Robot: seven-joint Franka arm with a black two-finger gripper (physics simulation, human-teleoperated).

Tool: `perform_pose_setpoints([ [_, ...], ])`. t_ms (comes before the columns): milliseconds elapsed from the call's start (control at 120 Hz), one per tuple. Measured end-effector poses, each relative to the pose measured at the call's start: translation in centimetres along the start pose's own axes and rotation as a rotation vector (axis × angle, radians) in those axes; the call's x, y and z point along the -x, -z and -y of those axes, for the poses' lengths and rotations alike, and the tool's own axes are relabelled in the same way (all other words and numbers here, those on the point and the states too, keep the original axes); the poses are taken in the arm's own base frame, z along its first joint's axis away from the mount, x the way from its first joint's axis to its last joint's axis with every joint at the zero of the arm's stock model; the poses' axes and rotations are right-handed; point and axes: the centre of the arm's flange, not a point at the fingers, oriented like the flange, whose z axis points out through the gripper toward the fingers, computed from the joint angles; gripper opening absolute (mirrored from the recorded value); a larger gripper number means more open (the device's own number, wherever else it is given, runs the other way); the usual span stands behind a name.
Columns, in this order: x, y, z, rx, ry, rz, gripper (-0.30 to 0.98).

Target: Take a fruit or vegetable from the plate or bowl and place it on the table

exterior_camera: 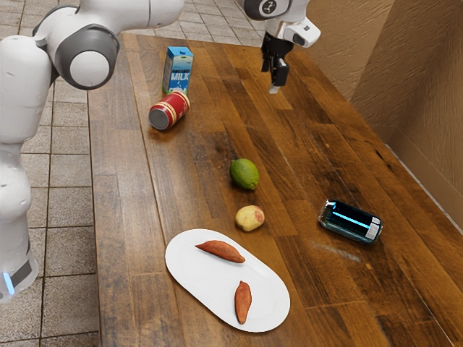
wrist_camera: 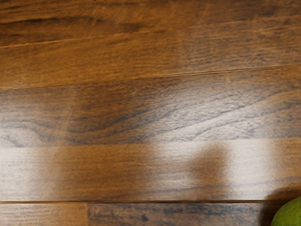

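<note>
Pick and put look left to do.
By the exterior view's clock, yams (exterior_camera: 223,251) sit at the plate's (exterior_camera: 194,271) 12 and 5. The tool (exterior_camera: 275,84) is high, off at 12; open or closed, I can't tell.

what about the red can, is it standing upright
No, the red can lies on its side on the table, beside the upright milk carton.

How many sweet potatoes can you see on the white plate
2. One sweet potato lies near the plate's end toward the exterior view's left; the other lies near its opposite end.
</note>
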Motion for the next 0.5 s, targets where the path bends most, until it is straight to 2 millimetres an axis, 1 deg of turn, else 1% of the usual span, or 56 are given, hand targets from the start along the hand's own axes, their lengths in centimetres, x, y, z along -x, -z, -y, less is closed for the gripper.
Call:
perform_pose_setpoints([
  [75,0.0,0.1,0.0,0.001,-0.002,-0.001,0.69],
  [83,0.1,0.2,-0.1,0.003,-0.003,-0.004,0.69],
  [100,0.2,1.2,-0.7,0.005,-0.011,-0.019,0.69],
  [125,0.0,2.8,-2.8,0.009,-0.042,-0.044,0.69],
  [167,-0.5,4.7,-7.5,0.021,-0.116,-0.077,0.69],
  [183,-0.7,5.3,-9.2,0.025,-0.140,-0.085,0.68],
  [208,-0.8,5.7,-10.8,0.025,-0.164,-0.091,0.68],
  [242,-1.0,5.7,-11.7,0.018,-0.180,-0.093,0.68],
  [275,-1.3,5.3,-11.9,0.011,-0.182,-0.099,0.68],
  [300,-1.6,4.8,-11.6,0.005,-0.177,-0.099,0.68],
  [350,-2.0,3.2,-10.2,-0.003,-0.154,-0.089,0.68],
  [392,-2.2,1.3,-8.4,0.001,-0.125,-0.068,0.68],
  [425,-2.2,0.0,-7.3,0.009,-0.107,-0.053,0.69],
  [458,-2.2,-0.8,-6.8,0.014,-0.097,-0.044,0.69],
  [500,-2.2,-1.4,-6.7,0.020,-0.094,-0.039,0.69],
])
